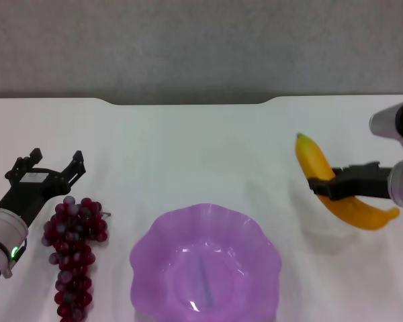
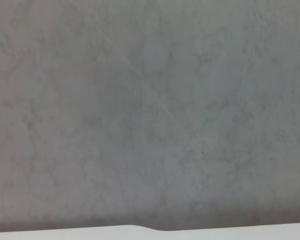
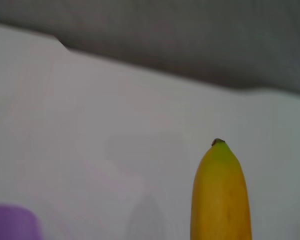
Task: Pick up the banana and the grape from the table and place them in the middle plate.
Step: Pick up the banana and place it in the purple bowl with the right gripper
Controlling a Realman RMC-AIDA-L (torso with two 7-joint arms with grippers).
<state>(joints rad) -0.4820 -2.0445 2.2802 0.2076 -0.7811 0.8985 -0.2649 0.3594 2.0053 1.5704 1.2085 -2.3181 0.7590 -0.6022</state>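
Gripping the banana (image 1: 336, 184) mid-length, right gripper (image 1: 322, 186) has its black fingers clamped across it; a shadow on the table (image 1: 188, 147) below suggests it's lifted, though contact can't be ruled out. Looks like the banana carry step: next move is to swing it left over the purple plate (image 1: 205, 265), then release. Left gripper (image 1: 54, 168) sits spread wide and empty, just beyond the top of the grapes (image 1: 74, 258), which lie left of the plate. Right wrist view shows only the banana's green tip and a plate corner; left wrist view shows wall and table edge, no grapes.
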